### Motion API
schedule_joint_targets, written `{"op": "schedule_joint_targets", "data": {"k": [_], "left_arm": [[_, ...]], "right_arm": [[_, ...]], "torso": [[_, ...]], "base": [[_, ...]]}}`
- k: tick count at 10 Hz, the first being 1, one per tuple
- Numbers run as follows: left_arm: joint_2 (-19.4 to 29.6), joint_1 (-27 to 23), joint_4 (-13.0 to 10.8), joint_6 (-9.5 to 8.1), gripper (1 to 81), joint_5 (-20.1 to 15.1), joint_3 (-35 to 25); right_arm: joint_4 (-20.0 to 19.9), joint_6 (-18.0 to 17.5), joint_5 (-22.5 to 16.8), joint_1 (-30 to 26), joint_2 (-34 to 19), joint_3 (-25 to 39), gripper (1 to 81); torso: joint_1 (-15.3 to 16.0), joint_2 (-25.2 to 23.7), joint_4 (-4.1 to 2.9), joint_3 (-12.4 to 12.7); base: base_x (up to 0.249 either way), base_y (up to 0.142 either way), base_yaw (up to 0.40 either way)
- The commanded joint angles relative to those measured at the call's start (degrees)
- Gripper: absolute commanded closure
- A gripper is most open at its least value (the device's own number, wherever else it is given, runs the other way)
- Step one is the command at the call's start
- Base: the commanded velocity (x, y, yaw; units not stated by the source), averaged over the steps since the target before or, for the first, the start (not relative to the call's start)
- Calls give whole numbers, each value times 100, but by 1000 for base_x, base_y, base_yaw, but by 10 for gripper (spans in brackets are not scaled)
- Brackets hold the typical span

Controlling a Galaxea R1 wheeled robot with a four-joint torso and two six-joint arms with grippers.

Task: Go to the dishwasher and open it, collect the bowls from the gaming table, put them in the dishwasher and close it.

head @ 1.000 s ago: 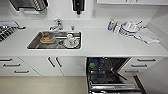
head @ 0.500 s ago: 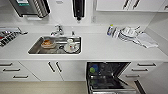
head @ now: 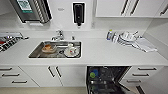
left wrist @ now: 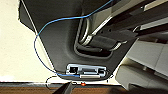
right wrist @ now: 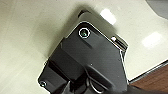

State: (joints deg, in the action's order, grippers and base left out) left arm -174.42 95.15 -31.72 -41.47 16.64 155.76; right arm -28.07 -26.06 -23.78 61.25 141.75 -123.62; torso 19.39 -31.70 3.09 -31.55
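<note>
The dishwasher stands open under the white counter, right of centre in the head view, and its dark racks show. In its rack sit a pale green bowl and, just behind it, a bright blue bowl. The gaming table is out of view. Both wrist views look past the robot's own dark body onto a pale floor, and neither shows how the grippers stand.
A steel sink with dishes lies left of the dishwasher. Stacked plates and a cloth rest on the counter at the right. White drawers and cabinet doors flank the dishwasher.
The whole kitchen has slid a little lower in the head view, so the camera has moved. The dishwasher stays open.
</note>
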Motion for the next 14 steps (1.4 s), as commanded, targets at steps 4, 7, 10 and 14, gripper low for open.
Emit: {"op": "schedule_joint_targets", "data": {"k": [4,7,10,14], "left_arm": [[47,176,-10,8,10,-328,-28],[48,184,-18,16,10,-337,-19],[56,176,-10,16,10,-337,-28],[48,175,-18,8,10,-354,-28]], "right_arm": [[-1971,-30,-390,-828,392,-1591,10],[-2809,-22,-478,-1250,260,-2112,10],[-3714,31,-504,-1706,-57,-2007,10],[-3801,31,-872,-2383,-310,-1420,10]], "torso": [[752,-1185,0,2],[1143,-1810,0,6],[1534,-2437,0,11],[1655,-2671,0,11]], "base": [[0,0,0],[0,0,0],[0,0,0],[0,0,0]]}}
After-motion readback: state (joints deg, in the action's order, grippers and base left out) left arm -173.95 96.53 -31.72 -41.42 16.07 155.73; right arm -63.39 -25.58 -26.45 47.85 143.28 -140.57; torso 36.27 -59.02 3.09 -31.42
